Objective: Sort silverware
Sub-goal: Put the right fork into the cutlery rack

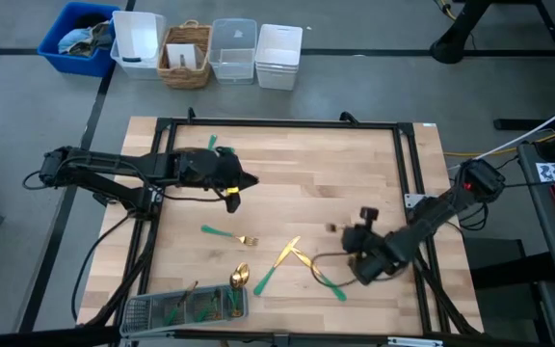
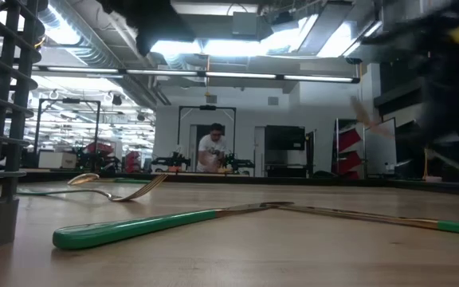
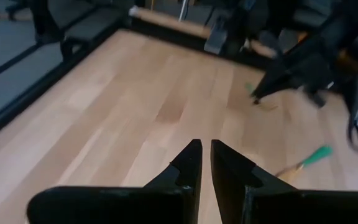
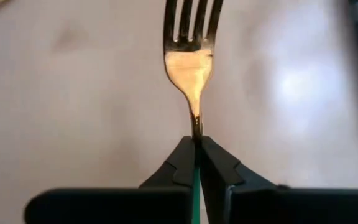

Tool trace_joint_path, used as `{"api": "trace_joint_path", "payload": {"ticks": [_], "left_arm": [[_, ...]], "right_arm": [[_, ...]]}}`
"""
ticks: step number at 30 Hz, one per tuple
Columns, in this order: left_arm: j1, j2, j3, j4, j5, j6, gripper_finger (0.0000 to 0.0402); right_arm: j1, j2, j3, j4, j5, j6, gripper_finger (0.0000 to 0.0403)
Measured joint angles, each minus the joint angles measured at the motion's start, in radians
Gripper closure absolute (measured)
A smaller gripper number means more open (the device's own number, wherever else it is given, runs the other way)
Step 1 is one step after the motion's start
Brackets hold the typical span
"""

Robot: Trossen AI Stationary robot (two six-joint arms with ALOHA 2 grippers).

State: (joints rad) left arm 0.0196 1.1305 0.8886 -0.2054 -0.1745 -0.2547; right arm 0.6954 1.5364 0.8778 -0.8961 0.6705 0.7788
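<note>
Starting at the near-left edge, you have the grey mesh compartment tray (image 1: 143, 310) with a few teal-handled pieces lying in it. Their long axes run roughly front to back. Just beyond its far rim lies a gold-bowled spoon (image 1: 240, 277).

Right of that, two slim teal-handled gold pieces cross at their gold ends. The left crossed piece (image 1: 276, 267) has its handle towards near-left and its head towards far-right. The right crossed piece (image 1: 324, 280) has its handle towards near-right and its head towards far-left.

Your right gripper (image 4: 196, 146) is over the near-right part of the table, fingers pressed onto a gold fork with a teal handle (image 4: 188, 62). It pinches the neck, where gold meets teal. That fork's long axis lines up with the fingers, tines pointing straight away from them.

Farther in, a second teal-handled fork (image 1: 227, 234) lies flat, handle to the left and tines to the right.

Your left gripper (image 1: 246, 181) hangs over the far-left middle, fingers nearly pressed together around nothing.

Beyond the table stand a blue plastic bin (image 1: 61, 53), a wicker basket (image 1: 171, 67) and white tubs (image 1: 279, 58). You cannot read any lettering on them.
</note>
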Motion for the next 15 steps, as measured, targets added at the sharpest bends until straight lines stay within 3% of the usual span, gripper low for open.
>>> {"api": "trace_joint_path", "payload": {"ticks": [5, 8, 15], "left_arm": [[0.000, 0.000, 0.000, 0.075, 0.000, 0.010, 0.0375], [0.000, 0.000, 0.000, 0.085, 0.000, 0.090, 0.0375], [0.000, 0.036, 0.000, 0.115, 0.000, 0.335, 0.0349]], "right_arm": [[-0.130, 0.000, 0.065, 0.012, 0.241, -0.123, 0.0387], [-0.207, -0.001, 0.100, 0.067, 0.359, -0.237, 0.0392], [-0.350, -0.002, 0.129, 0.369, 0.403, -0.639, 0.0387]]}}
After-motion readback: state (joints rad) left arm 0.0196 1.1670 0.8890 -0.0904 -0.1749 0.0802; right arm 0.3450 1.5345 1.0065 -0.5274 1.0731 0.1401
